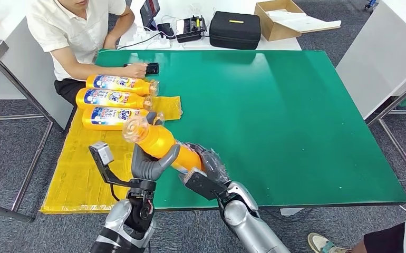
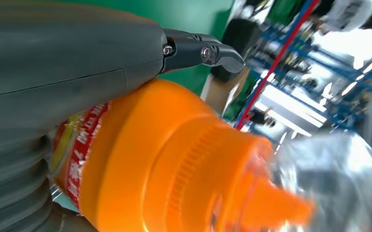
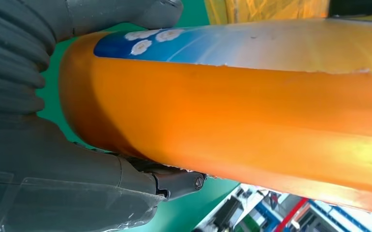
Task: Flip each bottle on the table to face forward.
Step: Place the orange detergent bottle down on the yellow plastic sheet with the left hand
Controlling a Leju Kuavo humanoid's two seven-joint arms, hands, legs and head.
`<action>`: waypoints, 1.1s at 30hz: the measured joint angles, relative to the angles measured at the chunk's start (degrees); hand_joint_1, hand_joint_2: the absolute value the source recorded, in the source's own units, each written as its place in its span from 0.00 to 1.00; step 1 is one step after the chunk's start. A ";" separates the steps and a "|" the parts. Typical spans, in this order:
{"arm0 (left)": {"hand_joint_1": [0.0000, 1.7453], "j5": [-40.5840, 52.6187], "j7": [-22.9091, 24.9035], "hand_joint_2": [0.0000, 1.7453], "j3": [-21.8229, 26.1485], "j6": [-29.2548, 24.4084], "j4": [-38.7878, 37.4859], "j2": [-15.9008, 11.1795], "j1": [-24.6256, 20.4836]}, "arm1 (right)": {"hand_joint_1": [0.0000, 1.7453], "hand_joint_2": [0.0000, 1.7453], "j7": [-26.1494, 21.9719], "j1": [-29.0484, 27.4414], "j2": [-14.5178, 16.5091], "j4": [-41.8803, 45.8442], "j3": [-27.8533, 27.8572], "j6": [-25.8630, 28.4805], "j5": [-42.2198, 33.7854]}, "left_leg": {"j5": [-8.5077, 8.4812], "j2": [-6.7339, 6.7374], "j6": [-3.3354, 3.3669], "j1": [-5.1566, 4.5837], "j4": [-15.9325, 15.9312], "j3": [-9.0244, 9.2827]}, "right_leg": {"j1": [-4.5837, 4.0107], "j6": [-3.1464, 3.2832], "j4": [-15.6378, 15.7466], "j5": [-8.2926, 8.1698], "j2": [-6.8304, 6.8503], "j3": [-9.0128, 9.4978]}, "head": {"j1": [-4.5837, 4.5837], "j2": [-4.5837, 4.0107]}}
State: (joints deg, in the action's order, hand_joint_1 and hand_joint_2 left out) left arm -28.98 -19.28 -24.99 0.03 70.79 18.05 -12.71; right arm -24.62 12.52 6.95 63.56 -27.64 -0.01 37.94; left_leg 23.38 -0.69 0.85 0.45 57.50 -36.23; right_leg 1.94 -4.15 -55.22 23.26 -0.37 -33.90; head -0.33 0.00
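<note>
While gripped by the right hand above the green table's near edge, held bottle tilted, clear cap end raised toward the row of three bottles lying on the yellow mat. Left hand open around the orange shoulder near the neck; right hand clamped on the base end, thumb and fingers pressed against the body in the right wrist view. Label partly turned away from the head view, so facing judged not yet settled. Seated at the far side, person's hand resting by a black device. Possible trouble: smooth plastic slipping during a twist if one hand lets go early; cap end knocking the nearest lying bottle out of line; bottle rolling label-down once laid flat.
</note>
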 joint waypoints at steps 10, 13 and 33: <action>1.00 -1.22 1.53 1.00 -0.45 3.32 -3.24 0.00 -0.40 | 1.00 1.00 -0.74 0.35 -0.32 -1.50 0.25 0.03 -0.07 | 0.00 0.00 0.00 0.00 0.00 0.00 | 0.00 0.00 0.00 0.00 0.00 -0.01 | 0.00 0.00; 1.00 -1.11 1.27 1.00 -0.57 3.87 -3.87 0.00 -0.51 | 0.47 1.00 -0.86 0.19 -0.61 -1.51 0.25 0.03 -0.13 | 0.00 0.00 0.00 0.00 0.00 -0.01 | 0.00 0.00 0.00 0.00 0.00 -0.01 | 0.00 0.00; 1.00 15.20 -3.66 1.00 1.34 -13.11 3.60 -0.43 0.60 | 0.00 1.00 -0.69 -3.53 -0.18 0.63 3.29 11.69 4.92 | 0.00 -0.01 0.00 0.00 0.00 -0.04 | 0.00 0.00 0.00 0.00 0.00 -0.03 | 0.01 0.00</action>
State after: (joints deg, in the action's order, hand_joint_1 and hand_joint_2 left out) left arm -13.79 -22.94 -23.66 -13.08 74.39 17.63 -12.11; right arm -25.31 8.99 6.78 64.19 -24.35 11.69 42.86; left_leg 23.38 -0.70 0.85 0.45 57.50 -36.26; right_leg 1.94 -4.14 -55.22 23.26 -0.37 -33.93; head -0.32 0.00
